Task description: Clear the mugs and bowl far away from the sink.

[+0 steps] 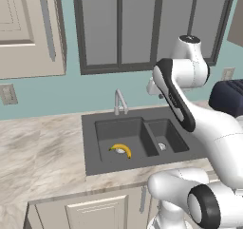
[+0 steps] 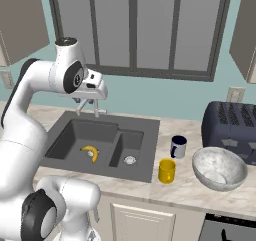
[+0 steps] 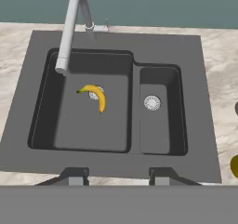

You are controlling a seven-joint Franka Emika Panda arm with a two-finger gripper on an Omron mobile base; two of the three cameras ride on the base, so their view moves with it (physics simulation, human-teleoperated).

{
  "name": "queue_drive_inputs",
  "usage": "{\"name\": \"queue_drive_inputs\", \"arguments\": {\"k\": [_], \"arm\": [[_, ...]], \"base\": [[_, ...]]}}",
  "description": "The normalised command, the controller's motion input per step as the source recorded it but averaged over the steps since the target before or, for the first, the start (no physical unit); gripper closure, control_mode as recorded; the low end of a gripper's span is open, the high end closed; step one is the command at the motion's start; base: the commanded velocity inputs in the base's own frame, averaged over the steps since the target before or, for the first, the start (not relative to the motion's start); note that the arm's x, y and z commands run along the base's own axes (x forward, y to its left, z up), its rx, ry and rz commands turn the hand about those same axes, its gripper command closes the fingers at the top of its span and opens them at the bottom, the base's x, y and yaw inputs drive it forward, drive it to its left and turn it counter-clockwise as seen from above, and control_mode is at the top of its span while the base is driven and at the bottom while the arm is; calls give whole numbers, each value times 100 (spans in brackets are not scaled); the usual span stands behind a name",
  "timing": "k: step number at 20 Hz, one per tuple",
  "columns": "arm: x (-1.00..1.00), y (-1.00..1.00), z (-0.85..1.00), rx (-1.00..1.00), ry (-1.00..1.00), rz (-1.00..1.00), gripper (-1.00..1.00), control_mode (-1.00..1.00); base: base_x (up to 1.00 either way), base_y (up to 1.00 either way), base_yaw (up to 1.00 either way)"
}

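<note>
Nothing cleared yet; I hang over the sink with an empty hand.

The sink lies long side to the wall, a banana in its big left basin; the bowl sits upright, mouth up, by the toaster, right of the sink; the yellow mug and the pale mug stand upright just off the sink's right edge; all three remain; my gripper hovers above, jaws partly apart, holding nothing.

Both base cameras look forward and down from behind the arm, left and right, sharing the sink with its banana. The hand camera looks steeply down, nearer, over that sink.
</note>
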Motion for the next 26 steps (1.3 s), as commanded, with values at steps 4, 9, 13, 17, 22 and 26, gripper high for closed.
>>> {"name": "queue_drive_inputs", "arguments": {"k": [4, 9, 13, 17, 22, 26], "arm": [[-31, 0, 0, 0, -2, 0, -100, -100], [-82, 0, -1, -4, -5, 0, -100, -100], [-80, -3, -1, -4, 0, 3, -100, -100], [-64, -17, 0, -1, 0, 5, -100, -100], [-45, -36, 0, 0, 0, 0, -100, -100], [-30, -50, 0, 0, 0, 0, -100, -100]], "base": [[0, 0, 0], [0, 0, 0], [0, 0, 0], [0, 0, 0], [0, 0, 0], [0, 0, 0]]}}
